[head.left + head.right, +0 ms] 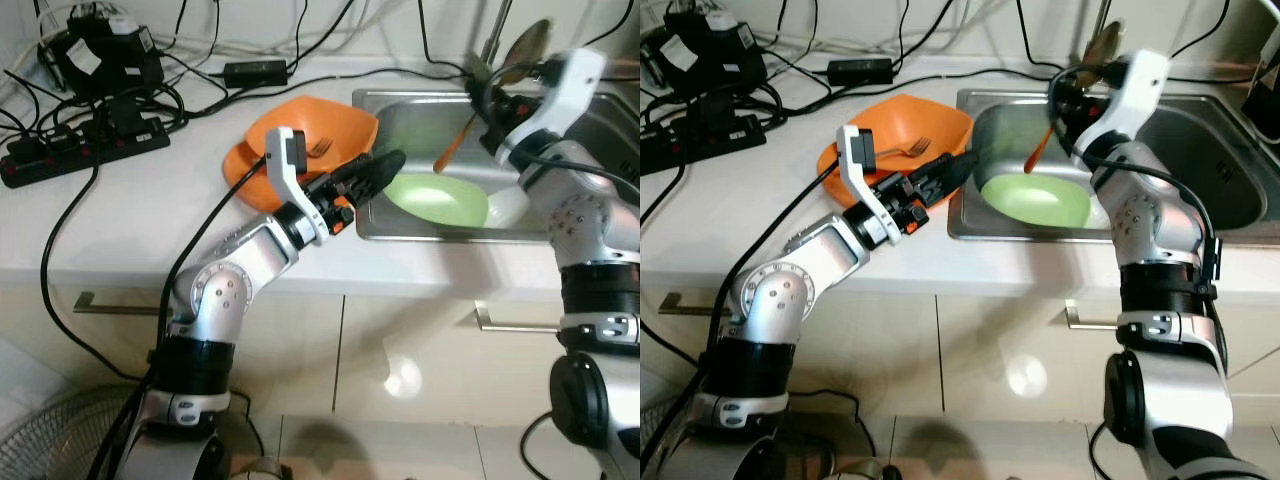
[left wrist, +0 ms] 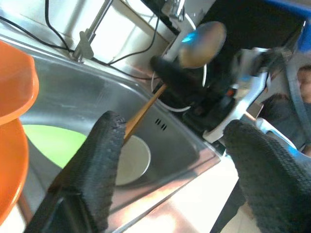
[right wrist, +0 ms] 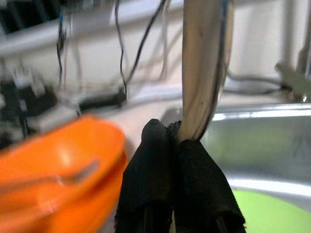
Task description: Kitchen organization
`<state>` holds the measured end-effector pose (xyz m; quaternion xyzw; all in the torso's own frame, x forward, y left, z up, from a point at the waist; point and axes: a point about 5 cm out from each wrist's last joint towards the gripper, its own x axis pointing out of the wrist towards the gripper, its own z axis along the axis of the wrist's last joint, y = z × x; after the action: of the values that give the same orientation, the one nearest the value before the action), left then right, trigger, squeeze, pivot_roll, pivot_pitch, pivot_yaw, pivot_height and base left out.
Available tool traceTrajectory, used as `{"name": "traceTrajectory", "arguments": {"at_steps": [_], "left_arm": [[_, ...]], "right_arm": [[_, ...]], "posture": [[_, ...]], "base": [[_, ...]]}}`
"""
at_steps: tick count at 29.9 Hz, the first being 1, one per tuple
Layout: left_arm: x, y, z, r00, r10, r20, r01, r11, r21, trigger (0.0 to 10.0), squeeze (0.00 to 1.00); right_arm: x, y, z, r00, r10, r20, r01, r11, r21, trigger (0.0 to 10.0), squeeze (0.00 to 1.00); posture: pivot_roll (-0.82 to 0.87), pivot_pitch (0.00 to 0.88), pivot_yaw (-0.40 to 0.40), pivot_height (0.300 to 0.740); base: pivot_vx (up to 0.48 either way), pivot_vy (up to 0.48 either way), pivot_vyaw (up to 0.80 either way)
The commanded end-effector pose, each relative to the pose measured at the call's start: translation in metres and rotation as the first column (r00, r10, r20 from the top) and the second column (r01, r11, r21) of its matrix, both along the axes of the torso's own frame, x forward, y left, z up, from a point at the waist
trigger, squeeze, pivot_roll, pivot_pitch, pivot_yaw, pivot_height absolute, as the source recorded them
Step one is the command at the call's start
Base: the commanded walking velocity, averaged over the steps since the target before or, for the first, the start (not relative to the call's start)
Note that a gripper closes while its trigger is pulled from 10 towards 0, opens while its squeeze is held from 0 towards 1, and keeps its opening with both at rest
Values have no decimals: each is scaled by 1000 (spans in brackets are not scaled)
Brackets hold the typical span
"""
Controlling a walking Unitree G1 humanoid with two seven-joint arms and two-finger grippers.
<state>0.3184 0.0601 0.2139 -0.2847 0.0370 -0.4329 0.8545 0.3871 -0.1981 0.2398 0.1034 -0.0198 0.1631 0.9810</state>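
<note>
My right gripper (image 1: 486, 92) is shut on a wooden spoon (image 1: 526, 46) and holds it above the steel sink (image 1: 400, 232); the spoon's orange handle (image 1: 1037, 150) slants down over the basin. A green plate (image 1: 440, 198) and a small white bowl (image 1: 510, 208) lie in the sink. My left gripper (image 1: 375, 172) is open at the sink's left rim, beside an orange bowl (image 1: 320, 125) that holds a fork (image 1: 318, 148) and sits on an orange plate. The left wrist view looks between open fingers (image 2: 97, 160) at the spoon (image 2: 201, 36).
A power strip (image 1: 85, 150) and tangled black cables cover the counter's back left. The faucet (image 1: 495, 30) rises behind the sink. Cabinet doors with handles face me below the counter, and a fan (image 1: 50, 440) stands on the floor at lower left.
</note>
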Motion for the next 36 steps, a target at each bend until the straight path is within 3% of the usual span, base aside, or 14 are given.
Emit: {"name": "traceTrajectory", "arguments": {"at_steps": [1, 9, 10, 11, 12, 13, 14, 15, 20, 24, 25, 26, 27, 36], "left_arm": [[-4, 0, -3, 999, -10, 34, 8, 999, 50, 10000, 1000], [-7, 2, -15, 996, 0, 88, -14, 987, 162, 10000, 1000], [-8, 2, -16, 995, -5, 98, -13, 983, 182, 10000, 945], [-9, 2, -18, 994, -15, 108, -7, 980, 198, 10000, 659], [-9, 2, -18, 993, -19, 112, -5, 978, 206, 10000, 231], [-9, 2, -18, 993, -19, 112, -5, 978, 206, 10000, 231], [-10, 3, -18, 992, -22, 121, -5, 976, 219, 10000, 67], [-10, 3, -18, 992, -24, 122, -4, 976, 220, 10000, 0], [-12, 3, -19, 991, -30, 132, -1, 973, 230, 10000, 0], [-13, 2, -21, 990, -43, 136, 9, 971, 239, 10000, 0], [-14, 2, -21, 990, -45, 137, 11, 971, 240, 10000, 0], [-14, 2, -21, 990, -45, 137, 11, 971, 240, 10000, 0], [-14, 2, -21, 990, -47, 137, 13, 971, 240, 10000, 0], [-13, 2, -22, 989, -44, 139, 9, 969, 246, 10000, 0]], "right_arm": [[3, 0, -7, 999, 33, -19, -35, 996, -86, 0, 0], [4, -4, -43, 985, 86, -148, -128, 943, -307, 0, 0], [4, -5, -47, 982, 92, -162, -142, 932, -334, 1961, 0], [4, -7, -52, 979, 97, -179, -160, 911, -381, 2392, 0], [3, -8, -55, 976, 101, -190, -171, 901, -399, 3098, 0], [3, -8, -55, 976, 101, -190, -171, 901, -399, 3098, 0], [3, -8, -58, 972, 111, -205, -192, 880, -434, 6118, 0], [3, -8, -61, 969, 114, -219, -204, 870, -449, 9725, 0], [1, -9, -70, 952, 136, -273, -263, 818, -511, 10000, 0], [3, -14, -71, 951, 102, -292, -243, 830, -502, 10000, 0], [3, -14, -71, 951, 96, -293, -238, 833, -500, 10000, 290], [3, -14, -71, 951, 96, -293, -238, 833, -500, 10000, 290], [4, -15, -71, 952, 89, -292, -230, 837, -497, 10000, 1000], [5, -14, -71, 951, 98, -294, -233, 851, -470, 10000, 1000]], "posture": [[9, 44, 14, 740], [21, 50, 15, 740], [21, 50, 15, 740], [27, 51, 14, 740], [31, 53, 13, 740], [31, 53, 13, 740], [34, 53, 11, 740], [34, 53, 11, 740], [36, 54, 9, 740], [38, 52, 5, 740], [38, 52, 5, 740], [38, 52, 5, 740], [38, 52, 5, 740], [37, 49, 9, 740]], "base": [[0, 0, 0], [0, 0, 0], [0, 0, 0], [0, 0, 0], [0, 0, 0], [0, 0, 0], [0, 0, 0], [0, 0, 0], [0, 0, 0], [0, 0, 0], [0, 0, 0], [0, 0, 0], [0, 0, 0], [0, 0, 0]]}}
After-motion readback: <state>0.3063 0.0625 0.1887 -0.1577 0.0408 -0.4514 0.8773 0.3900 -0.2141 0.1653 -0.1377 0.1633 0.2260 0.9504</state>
